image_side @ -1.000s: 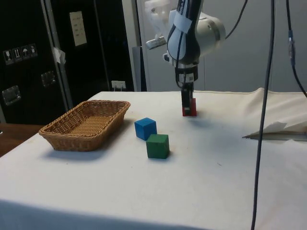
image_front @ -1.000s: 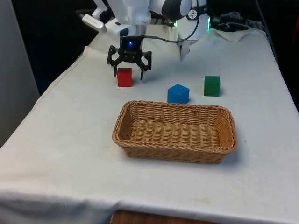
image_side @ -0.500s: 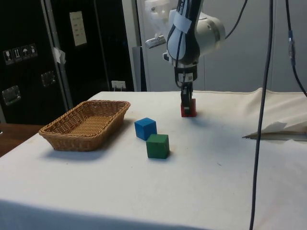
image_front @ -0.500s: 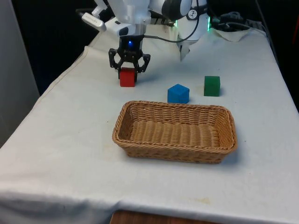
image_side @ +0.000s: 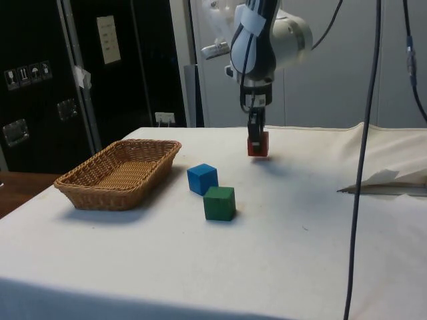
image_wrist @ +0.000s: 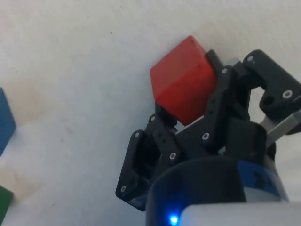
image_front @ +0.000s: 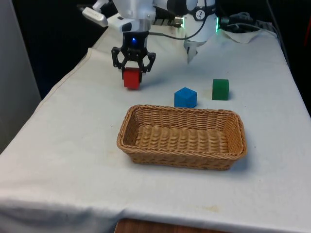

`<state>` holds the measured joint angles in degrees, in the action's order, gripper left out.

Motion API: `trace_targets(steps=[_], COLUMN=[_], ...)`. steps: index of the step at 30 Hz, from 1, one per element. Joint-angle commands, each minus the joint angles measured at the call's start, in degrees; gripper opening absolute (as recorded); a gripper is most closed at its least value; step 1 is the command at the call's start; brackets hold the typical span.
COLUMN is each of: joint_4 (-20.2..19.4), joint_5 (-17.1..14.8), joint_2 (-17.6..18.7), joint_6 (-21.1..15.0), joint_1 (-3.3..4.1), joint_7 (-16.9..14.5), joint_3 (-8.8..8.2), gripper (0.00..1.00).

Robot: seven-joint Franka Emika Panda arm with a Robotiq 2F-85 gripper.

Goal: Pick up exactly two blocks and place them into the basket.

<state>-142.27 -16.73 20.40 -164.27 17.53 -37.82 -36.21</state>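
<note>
Red block [image_front: 131, 78] hung just clear of the white cloth [image_front: 73, 145], pinched between the jaws of the black gripper [image_front: 133, 69], which a second earlier had stood spread around it on the table and half a second earlier had closed on it. That lift suggested the first of two pickups was under way, with the carry to the empty wicker basket [image_front: 182, 156] yet to come. Blue block [image_front: 185, 97] and green block [image_front: 220, 89] sat untouched beyond the basket's far rim. From the wrist, the fingers [image_wrist: 214, 110] covered part of the red block's lower faces.
</note>
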Motion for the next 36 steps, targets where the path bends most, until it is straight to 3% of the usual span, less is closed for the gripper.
trace_targets(steps=[1,8,9,10,18,19,20,25,26,27,34,35,36], joint_4=[0.11,1.09,0.46,1.26,3.72,3.09,4.30,6.02,5.61,6.25,8.14,7.79,8.48], joint_5=[1.20,2.35,0.80,2.46,3.84,2.18,4.47,6.70,5.39,7.10,9.91,8.82,9.51], joint_2=[-0.34,-3.21,-3.38,-3.50,-5.90,-6.19,-6.42,-7.96,-8.19,-8.25,-10.20,-10.60,-11.00], joint_6=[0.92,3.09,2.06,3.38,6.59,5.73,7.22,9.51,8.94,9.97,13.12,12.72,13.58], joint_1=[0.92,1.03,0.06,1.09,1.55,0.63,1.72,2.06,1.38,2.12,2.29,1.72,1.83], joint_7=[0.80,1.32,0.06,1.43,3.04,1.49,3.90,6.65,5.39,7.10,10.43,9.34,10.31], joint_3=[-1.49,-2.12,-0.69,-2.12,-1.78,-0.63,-1.55,-0.86,0.00,-0.69,0.69,1.26,1.72], gripper=[0.03,0.03,0.03,0.03,0.03,0.03,0.03,0.03,0.03,0.03,0.03,0.03,0.03])
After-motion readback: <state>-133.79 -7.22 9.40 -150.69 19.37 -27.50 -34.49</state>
